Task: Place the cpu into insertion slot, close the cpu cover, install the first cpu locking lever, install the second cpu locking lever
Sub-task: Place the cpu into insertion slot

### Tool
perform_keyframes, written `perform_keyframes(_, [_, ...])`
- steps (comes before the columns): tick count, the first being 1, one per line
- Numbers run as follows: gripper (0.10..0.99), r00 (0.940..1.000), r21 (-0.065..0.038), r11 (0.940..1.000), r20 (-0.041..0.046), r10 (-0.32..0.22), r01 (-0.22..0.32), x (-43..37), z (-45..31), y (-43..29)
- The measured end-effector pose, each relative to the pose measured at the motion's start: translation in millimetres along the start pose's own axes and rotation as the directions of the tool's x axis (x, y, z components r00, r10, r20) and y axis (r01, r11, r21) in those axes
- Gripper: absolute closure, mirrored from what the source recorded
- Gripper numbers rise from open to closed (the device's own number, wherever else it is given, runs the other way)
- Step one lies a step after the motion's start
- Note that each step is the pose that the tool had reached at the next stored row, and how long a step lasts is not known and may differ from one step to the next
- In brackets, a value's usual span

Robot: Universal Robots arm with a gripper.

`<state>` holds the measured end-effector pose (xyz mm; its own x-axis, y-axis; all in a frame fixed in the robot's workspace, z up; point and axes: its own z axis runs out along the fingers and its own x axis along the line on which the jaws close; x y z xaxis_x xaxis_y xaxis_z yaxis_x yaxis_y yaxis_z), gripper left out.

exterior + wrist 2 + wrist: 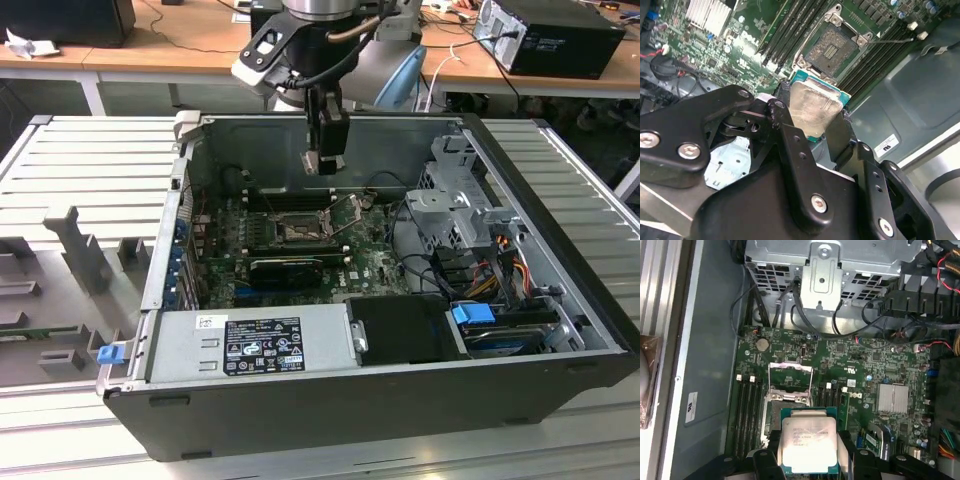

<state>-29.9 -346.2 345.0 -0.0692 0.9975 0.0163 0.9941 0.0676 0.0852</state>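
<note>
- A black two-finger gripper on a grey robot arm pinches a small flat square chip with a silvery-grey metal top and green edging, the cpu; its fingers press on two opposite edges of the chip
- In the exterior view the gripper hangs inside an open dark-grey computer case that lies on its side, and the cpu is held in the air, clear of the green circuit board
- The square black-rimmed socket with a brownish contact field, the insertion slot, sits on the board at six o'clock from the gripper in the exterior view; it is bare, with nothing seated in it
- The thin dull-silver hinged plate with a square window, the cpu cover, is swung up and stands open at one edge of the insertion slot; in the exterior view it shows at two o'clock from the slot
- Long black memory slots run along both sides of the insertion slot
- A silver labelled power supply box lies at six o'clock from the insertion slot in the exterior view, and a silver perforated drive cage at three o'clock
- The case rests on a ribbed grey metal table
</note>
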Motion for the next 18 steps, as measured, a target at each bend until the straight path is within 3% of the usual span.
perform_keyframes(3, [0.557, 0.9988, -0.001, 0.9988, 0.0043, 0.049, -0.049, 0.0, 4.1, -0.3])
perform_keyframes(18, [0.557, 0.9987, -0.001, 0.9987, 0.0043, 0.051, -0.051, -0.2, 10.4, -0.9])
